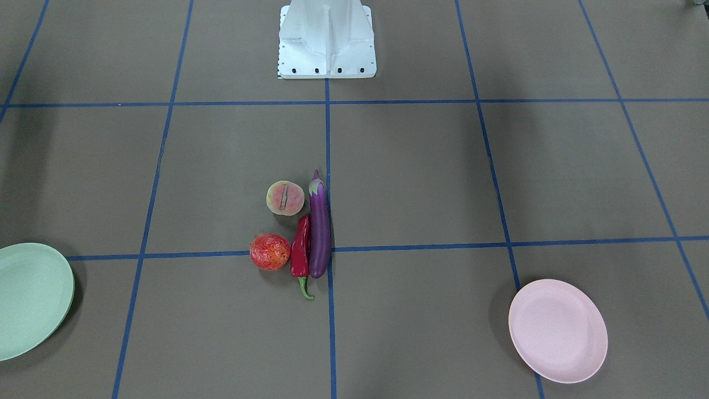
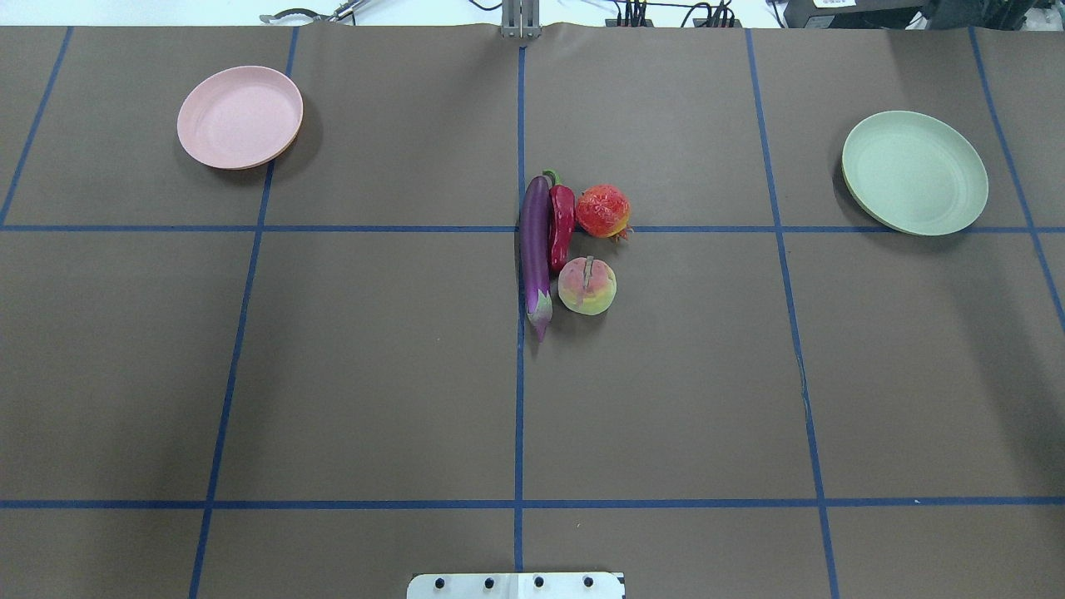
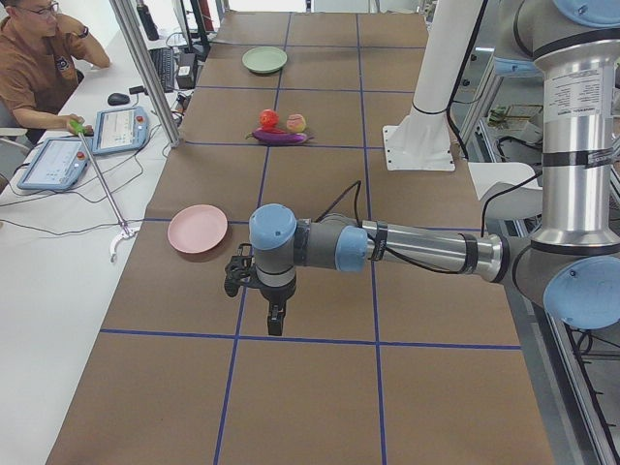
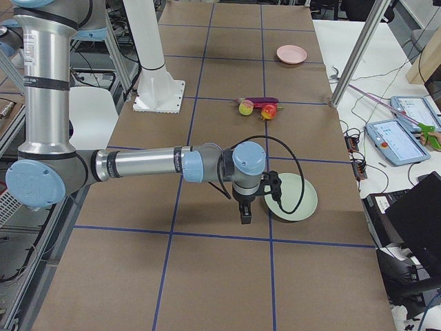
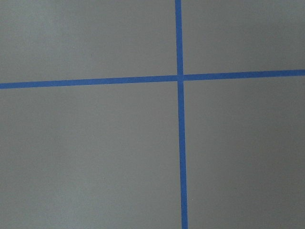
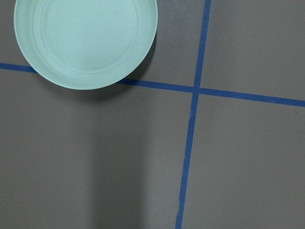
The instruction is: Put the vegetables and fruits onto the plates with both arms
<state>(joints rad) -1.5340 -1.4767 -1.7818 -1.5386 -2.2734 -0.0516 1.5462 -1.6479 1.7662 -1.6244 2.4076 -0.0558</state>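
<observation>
The purple eggplant [image 1: 319, 230] [image 2: 535, 249], red chili pepper [image 1: 301, 252] [image 2: 562, 220], pomegranate [image 1: 270, 251] [image 2: 602, 210] and peach [image 1: 285, 197] [image 2: 586, 285] lie together at the table's middle. The pink plate [image 1: 557, 331] [image 2: 240, 117] is empty on the robot's left, the mint green plate [image 1: 27, 299] [image 2: 914, 172] [image 6: 86, 40] empty on its right. My left gripper [image 3: 274, 325] points down above the table near the pink plate [image 3: 198, 229]. My right gripper [image 4: 244, 217] points down beside the green plate [image 4: 303, 200]. I cannot tell whether either is open or shut.
The white mounting base [image 1: 327, 41] [image 2: 516, 585] stands at the robot's side of the table. Blue tape lines [image 5: 180, 78] grid the brown surface. An operator [image 3: 39, 68] with tablets [image 4: 396, 141] sits at a side bench beyond the table's far edge.
</observation>
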